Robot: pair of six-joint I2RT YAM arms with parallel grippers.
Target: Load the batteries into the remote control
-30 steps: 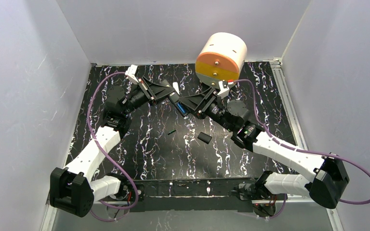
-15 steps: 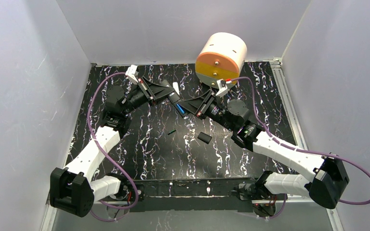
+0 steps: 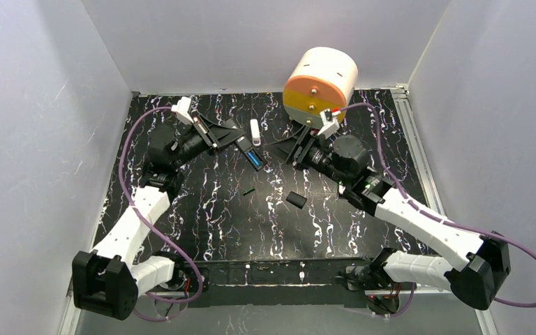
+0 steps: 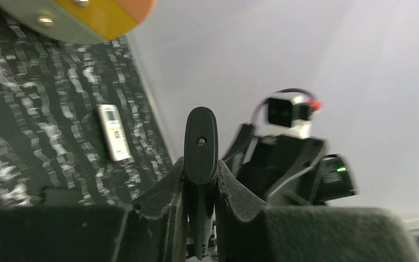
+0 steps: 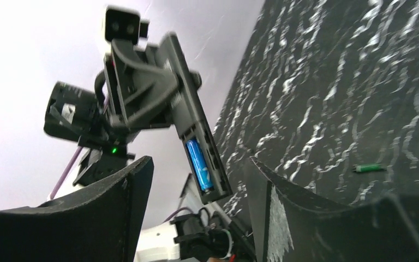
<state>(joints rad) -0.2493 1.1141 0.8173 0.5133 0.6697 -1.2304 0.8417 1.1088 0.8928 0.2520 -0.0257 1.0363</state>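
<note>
My left gripper [image 3: 236,142] is shut on a slim black remote [image 3: 252,155], held tilted above the mat with its battery bay open. A shiny blue battery [image 3: 255,160] sits in that bay and shows clearly in the right wrist view [image 5: 199,164]. My right gripper [image 3: 284,149] is open and empty, just right of the black remote [image 5: 191,117]. In the left wrist view the black remote [image 4: 201,144] stands edge-on between my fingers. The white remote [image 3: 255,129] lies on the mat behind it [image 4: 113,139]. A tiny dark battery [image 3: 248,190] lies on the mat [image 5: 370,168].
A small black cover piece [image 3: 295,199] lies on the mat right of the dark battery. A large white, orange and yellow drum [image 3: 319,86] stands at the back, close behind my right wrist. Grey walls enclose the black marbled mat [image 3: 202,209].
My right gripper has left the blue battery in the black remote's bay and drawn back to the right, open. My left gripper has shifted left with the remote.
</note>
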